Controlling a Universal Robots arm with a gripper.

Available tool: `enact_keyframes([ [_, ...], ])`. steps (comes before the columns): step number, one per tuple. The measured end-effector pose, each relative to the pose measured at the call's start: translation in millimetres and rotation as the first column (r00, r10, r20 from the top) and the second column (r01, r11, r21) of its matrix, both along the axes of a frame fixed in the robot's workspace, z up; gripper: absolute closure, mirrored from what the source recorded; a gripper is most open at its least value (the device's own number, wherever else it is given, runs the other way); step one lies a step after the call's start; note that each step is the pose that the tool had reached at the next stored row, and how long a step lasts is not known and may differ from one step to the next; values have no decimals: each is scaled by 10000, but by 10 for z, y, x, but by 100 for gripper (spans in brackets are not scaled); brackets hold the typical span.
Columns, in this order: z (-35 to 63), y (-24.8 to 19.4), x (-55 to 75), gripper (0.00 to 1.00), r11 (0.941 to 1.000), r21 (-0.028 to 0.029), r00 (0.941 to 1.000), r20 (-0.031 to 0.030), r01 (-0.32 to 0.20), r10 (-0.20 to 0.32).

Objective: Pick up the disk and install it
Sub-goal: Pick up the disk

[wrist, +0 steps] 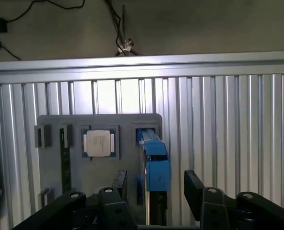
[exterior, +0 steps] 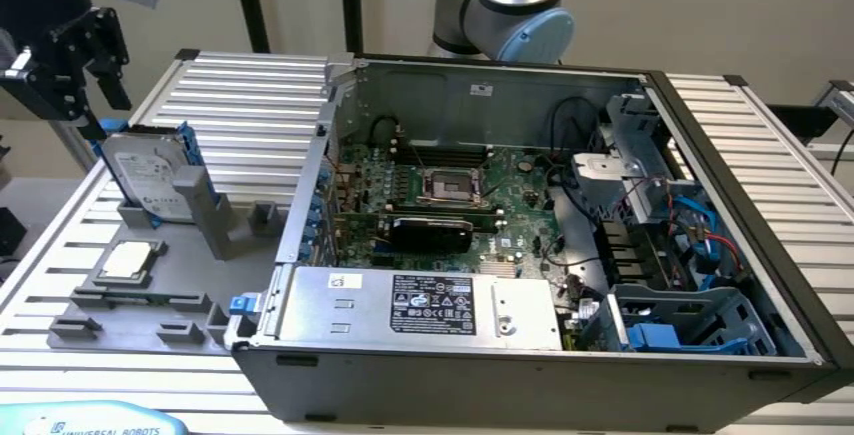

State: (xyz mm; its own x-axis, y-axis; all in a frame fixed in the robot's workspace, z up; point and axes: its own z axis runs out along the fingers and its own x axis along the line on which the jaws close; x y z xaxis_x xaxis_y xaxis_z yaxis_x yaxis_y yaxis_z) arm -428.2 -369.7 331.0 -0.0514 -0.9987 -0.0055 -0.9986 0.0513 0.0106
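Poised with the gripper [wrist: 156, 178] wide open and empty, straddling the disk [exterior: 144, 170] from above (blue carrier edge between the fingers [wrist: 194, 184], clear of both). Stood upright in the grey fixture [exterior: 187, 277] near the CPU chip [exterior: 127, 260], at the exterior view's left of the open computer case [exterior: 534, 367].
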Motion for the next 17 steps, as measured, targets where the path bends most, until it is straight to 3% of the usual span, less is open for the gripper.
enact_keyframes([
  [17,-310,1,-37,40,10000,1,10000,7,0,0],
])
